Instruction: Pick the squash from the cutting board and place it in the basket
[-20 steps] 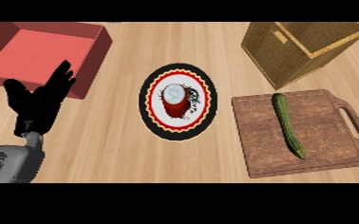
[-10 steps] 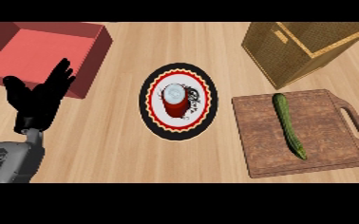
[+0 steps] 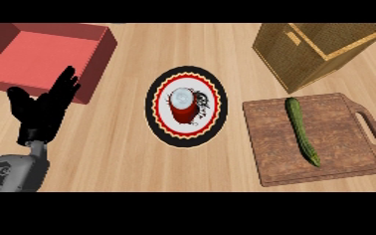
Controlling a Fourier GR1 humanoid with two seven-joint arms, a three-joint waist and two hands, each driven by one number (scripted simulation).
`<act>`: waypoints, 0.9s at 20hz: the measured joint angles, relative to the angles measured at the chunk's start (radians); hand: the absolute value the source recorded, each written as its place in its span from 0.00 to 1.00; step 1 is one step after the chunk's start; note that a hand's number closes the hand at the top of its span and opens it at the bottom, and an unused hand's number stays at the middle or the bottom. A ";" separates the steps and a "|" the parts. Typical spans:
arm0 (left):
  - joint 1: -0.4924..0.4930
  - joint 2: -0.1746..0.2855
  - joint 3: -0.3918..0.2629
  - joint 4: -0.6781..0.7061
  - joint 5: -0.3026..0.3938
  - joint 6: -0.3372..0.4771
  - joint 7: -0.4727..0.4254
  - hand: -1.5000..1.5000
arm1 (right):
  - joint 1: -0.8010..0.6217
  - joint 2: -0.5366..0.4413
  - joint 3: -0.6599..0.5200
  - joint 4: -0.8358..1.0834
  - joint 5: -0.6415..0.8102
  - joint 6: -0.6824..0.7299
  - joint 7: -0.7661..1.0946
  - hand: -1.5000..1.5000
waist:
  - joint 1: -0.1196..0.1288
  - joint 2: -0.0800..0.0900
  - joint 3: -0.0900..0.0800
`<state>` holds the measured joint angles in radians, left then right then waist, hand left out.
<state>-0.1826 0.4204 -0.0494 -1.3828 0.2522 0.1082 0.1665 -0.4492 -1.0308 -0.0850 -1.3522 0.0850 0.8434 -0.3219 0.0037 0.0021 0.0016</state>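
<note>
- Squash task not yet begun: the long green squash (image 3: 302,131) lies lengthwise on the brown wooden cutting board (image 3: 270,144), near right on the bench (image 3: 125,149).
- The woven tan basket (image 3: 294,59) stands just beyond the board.
- The black left hand (image 3: 44,110) rests at the left, fingers (image 3: 66,84) straight and spread; the right hand is unseen.
- Risk: the slim, rounded squash may roll away or catch the basket's rim.
</note>
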 measured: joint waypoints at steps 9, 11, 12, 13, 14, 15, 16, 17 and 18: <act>-0.036 -0.007 0.024 0.012 -0.009 -0.019 0.027 0.50 | 0.129 0.141 0.085 0.038 0.148 -0.224 -0.183 0.00 | 0.003 0.001 0.000; -0.033 -0.011 0.027 0.011 -0.016 -0.020 0.028 0.50 | 0.142 0.189 0.107 0.042 0.167 -0.261 -0.202 0.00 | 0.003 0.000 0.000; -0.037 -0.017 0.027 0.022 -0.020 -0.023 0.022 0.50 | 0.141 0.218 0.118 0.054 0.175 -0.278 -0.209 0.00 | 0.003 0.000 -0.001; -0.033 -0.020 0.024 0.015 -0.025 -0.022 0.027 0.50 | 0.139 0.244 0.126 0.068 0.181 -0.292 -0.216 0.00 | 0.004 0.000 -0.001; -0.032 -0.023 0.025 0.016 -0.030 -0.022 0.023 0.50 | 0.139 0.267 0.135 0.084 0.186 -0.303 -0.229 0.00 | 0.004 0.000 -0.001; -0.039 -0.030 0.029 0.038 -0.035 -0.025 0.010 0.50 | 0.133 0.288 0.139 0.101 0.189 -0.309 -0.234 0.00 | 0.003 0.000 -0.001; -0.034 -0.028 0.033 0.030 -0.036 -0.030 0.013 0.50 | 0.125 0.309 0.145 0.120 0.196 -0.315 -0.237 0.00 | 0.004 0.000 -0.001; -0.020 -0.040 0.027 0.015 -0.048 -0.021 0.015 0.50 | 0.119 0.327 0.149 0.126 0.207 -0.319 -0.232 0.00 | 0.004 0.000 -0.001; -0.026 -0.039 0.039 0.028 -0.048 -0.032 0.010 0.50 | 0.119 0.341 0.153 0.123 0.222 -0.321 -0.229 0.00 | 0.002 0.000 -0.001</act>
<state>-0.2085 0.3816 -0.0101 -1.3544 0.2042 0.0763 0.1767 -0.3303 -0.6899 0.0680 -1.2295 0.3066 0.5223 -0.5508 0.0061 0.0016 0.0005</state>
